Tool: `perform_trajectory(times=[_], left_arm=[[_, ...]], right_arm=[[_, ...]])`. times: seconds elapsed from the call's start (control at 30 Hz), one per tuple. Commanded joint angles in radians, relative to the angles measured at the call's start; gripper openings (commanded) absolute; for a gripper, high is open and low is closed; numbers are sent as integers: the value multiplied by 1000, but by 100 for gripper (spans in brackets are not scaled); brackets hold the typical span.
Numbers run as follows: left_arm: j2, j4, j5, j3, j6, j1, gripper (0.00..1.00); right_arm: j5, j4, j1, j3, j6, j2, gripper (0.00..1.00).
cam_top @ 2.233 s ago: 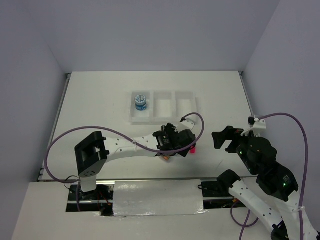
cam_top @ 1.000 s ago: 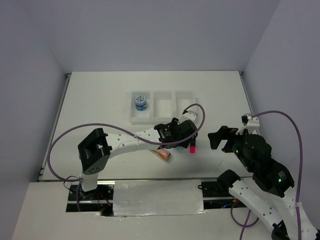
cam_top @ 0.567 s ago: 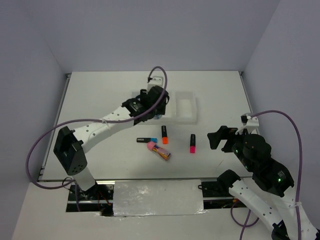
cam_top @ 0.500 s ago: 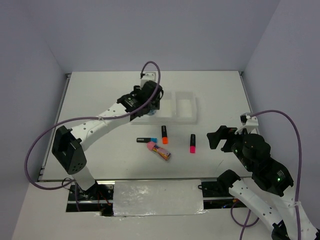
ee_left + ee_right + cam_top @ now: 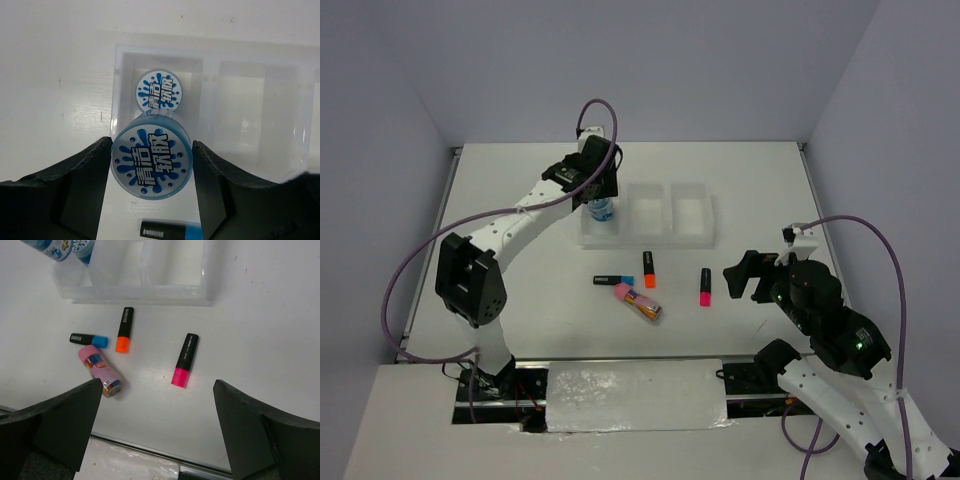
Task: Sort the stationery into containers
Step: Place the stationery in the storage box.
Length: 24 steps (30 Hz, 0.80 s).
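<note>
My left gripper (image 5: 597, 193) (image 5: 151, 146) is shut on a blue-white patterned bottle (image 5: 151, 162), held over the near edge of the left compartment of the white three-compartment tray (image 5: 692, 238) (image 5: 210, 85). A second bottle stands in that compartment. Three black markers lie on the table in front of the tray, capped blue (image 5: 613, 280), orange (image 5: 649, 269) and pink (image 5: 704, 287). The pink-tipped bottle (image 5: 640, 302) lies beside them. My right gripper (image 5: 738, 277) (image 5: 160, 425) is open and empty, right of the pink marker (image 5: 183, 360).
The left arm reaches diagonally over the table's left half to the tray. White walls close the table at the back and sides. A foil-covered strip (image 5: 635, 395) lies along the near edge between the arm bases.
My left gripper moved from the table by the pink-tipped bottle up to the tray's left compartment, carrying a blue-white bottle. My right gripper shifted slightly left.
</note>
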Motion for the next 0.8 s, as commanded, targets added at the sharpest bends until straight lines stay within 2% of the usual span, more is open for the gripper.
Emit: perform_trajectory(times=[0.0,0.33,0.77], left_arm=[[14,3,8,32,-4,-5,0],[79,-75,1,68,-43,-5,0],[188,-55,18,122,-24,2,0]], right_arm=[[-10,67,6,-13,-19,4,100],[-15,88,7,-39,-21,20,100],[-25,106,6,-54,-25,15,100]])
